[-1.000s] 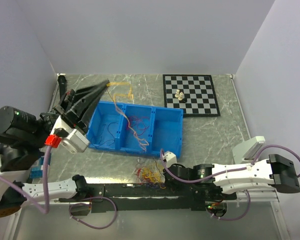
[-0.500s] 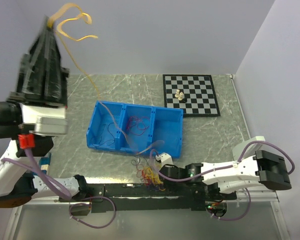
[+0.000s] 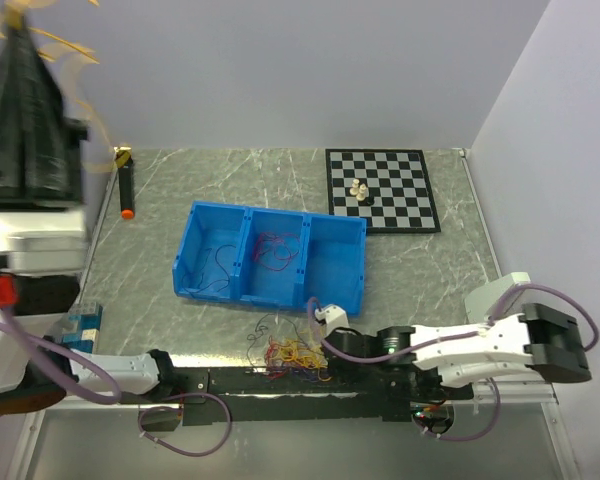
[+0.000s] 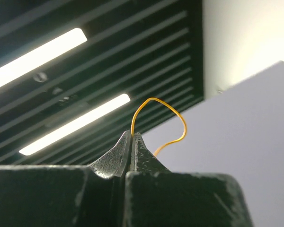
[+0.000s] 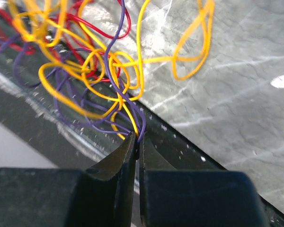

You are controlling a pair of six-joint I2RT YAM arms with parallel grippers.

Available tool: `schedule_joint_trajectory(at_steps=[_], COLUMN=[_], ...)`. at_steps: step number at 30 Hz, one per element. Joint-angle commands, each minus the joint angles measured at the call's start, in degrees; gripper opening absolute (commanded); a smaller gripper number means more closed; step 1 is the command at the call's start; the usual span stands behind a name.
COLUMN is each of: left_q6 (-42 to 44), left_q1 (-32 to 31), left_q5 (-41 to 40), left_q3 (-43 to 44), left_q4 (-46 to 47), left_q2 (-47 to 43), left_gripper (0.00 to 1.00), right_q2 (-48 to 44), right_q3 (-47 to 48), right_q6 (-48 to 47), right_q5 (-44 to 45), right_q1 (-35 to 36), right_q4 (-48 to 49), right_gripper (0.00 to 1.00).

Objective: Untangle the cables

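My left gripper (image 3: 20,10) is raised high at the far left, shut on a thin yellow-orange cable (image 3: 65,42) that trails blurred beside it. In the left wrist view the cable (image 4: 156,101) loops up from the closed left gripper (image 4: 132,135). A tangle of yellow, red and dark purple cables (image 3: 290,352) lies at the table's near edge. My right gripper (image 3: 316,348) is at the tangle's right side. In the right wrist view the right gripper (image 5: 137,140) is shut on purple and yellow strands of the tangle (image 5: 85,61).
A blue three-compartment bin (image 3: 335,262) stands mid-table, with black wires (image 3: 216,265) in its left compartment and red wires (image 3: 276,246) in the middle one. A chessboard (image 3: 395,200) with small pieces (image 3: 358,190) lies at the back right. A black marker (image 3: 126,185) lies at the left.
My left gripper rose from already high in the air to higher up at the left, drawing the yellow-orange cable off the table. The tangle slid a little left. My right gripper kept its grip.
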Motion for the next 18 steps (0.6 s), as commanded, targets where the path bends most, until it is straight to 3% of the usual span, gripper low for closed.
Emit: schedule_joint_trajectory(at_steps=[1, 3, 5, 7, 12, 18], left_q6=[-2.2, -6.23, -7.74, -10.81, -19.34, -23.56], left_q1=[0.12, 0.12, -0.14, -0.93, -0.94, -0.93], left_q5=[-0.44, -0.97, 2.09, 0.45, -1.33, -1.76], left_q3=[-9.89, -14.99, -20.61, -26.59, -33.63, -40.76], left_q4=[-3.03, -2.42, -7.6, -3.49, -0.32, 2.49], left_q2=[-1.94, -3.35, -5.45, -5.9, -4.41, -1.34], left_gripper=[0.01, 0.01, 0.01, 0.01, 0.01, 0.01], right_q2=[-9.72, -12.72, -14.4, -17.11, -27.75, -32.06], right_q3=[-3.22, -3.93, -4.11, -4.81, -8.76, -9.3], right_q6=[-0.67, 0.38, 2.49, 4.16, 8.03, 12.08], right_q5=[0.15, 0.58, 0.85, 0.68, 4.62, 10.24], right_q1=[-0.03, -0.03, -0.03, 0.32, 1.11, 2.34], right_q4=[2.63, 1.85, -0.43, -1.84, -4.3, -9.23], right_gripper=[0.0, 0.0, 0.0, 0.0, 0.0, 0.0])
